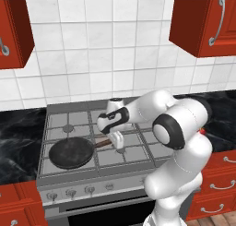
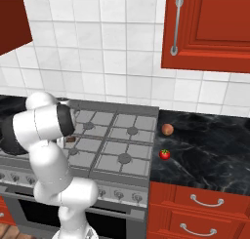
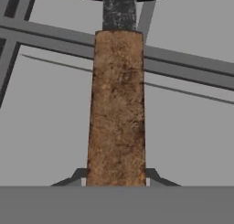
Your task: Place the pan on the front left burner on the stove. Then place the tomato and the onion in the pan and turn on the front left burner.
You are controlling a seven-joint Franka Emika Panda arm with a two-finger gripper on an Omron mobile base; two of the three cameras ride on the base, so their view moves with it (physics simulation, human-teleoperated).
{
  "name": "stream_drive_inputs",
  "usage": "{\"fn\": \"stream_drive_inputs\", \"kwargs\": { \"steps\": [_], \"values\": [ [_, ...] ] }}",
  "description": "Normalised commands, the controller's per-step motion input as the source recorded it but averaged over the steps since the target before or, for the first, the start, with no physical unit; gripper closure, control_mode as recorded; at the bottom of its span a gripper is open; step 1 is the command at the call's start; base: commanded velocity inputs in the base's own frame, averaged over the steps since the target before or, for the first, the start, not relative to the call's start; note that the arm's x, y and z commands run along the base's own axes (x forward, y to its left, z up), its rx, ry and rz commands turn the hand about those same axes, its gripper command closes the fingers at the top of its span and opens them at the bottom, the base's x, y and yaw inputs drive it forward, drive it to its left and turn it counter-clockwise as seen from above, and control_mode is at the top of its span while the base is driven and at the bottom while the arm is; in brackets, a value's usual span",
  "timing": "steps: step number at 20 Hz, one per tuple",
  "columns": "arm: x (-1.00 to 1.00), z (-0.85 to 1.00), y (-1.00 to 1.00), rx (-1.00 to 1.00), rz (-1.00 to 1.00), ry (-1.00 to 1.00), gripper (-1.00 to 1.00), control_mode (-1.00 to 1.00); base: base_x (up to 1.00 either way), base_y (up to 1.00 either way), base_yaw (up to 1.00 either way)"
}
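Pan [image 1: 71,153] held just over the front left burner of the stove [image 1: 133,163], its wooden handle [image 1: 103,142] running from the rim toward the stove's middle, long axis roughly left to right and angled slightly back. The gripper [image 1: 116,142] sits at the free end of that handle, jaws closed narrowly on the wood; in the hand view the handle [image 3: 117,109] runs straight away from the fingers to the black rim at the top, so the pan lies dead ahead along the grip axis, above the grey grates. Placement of the pan is not yet complete, with the pan still held over the burner. The tomato [image 2: 165,154] and the onion [image 2: 167,129] lie on the dark counter [image 2: 215,145] just right of the stove, well apart from the hand, the tomato nearer the front edge. The next move thus calls for bringing the pan a little further left and setting it down, still holding the handle, before a long reach rightward across the stove.
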Motion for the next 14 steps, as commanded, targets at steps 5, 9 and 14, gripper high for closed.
{"fn": "stream_drive_inputs", "kwargs": {
  "steps": [5, 9, 14],
  "values": [
    [0.19, -0.16, 0.23, 0.0, 0.0, 0.0, 1.0, -1.0, 0.0, 0.0, 0.0],
    [0.22, -0.15, 0.26, 0.0, 0.0, 0.0, 1.0, -1.0, 0.0, 0.0, 0.0],
    [0.24, -0.18, 0.2, 0.0, 0.0, 0.0, 1.0, -1.0, 0.0, 0.0, 0.0]
  ]
}}
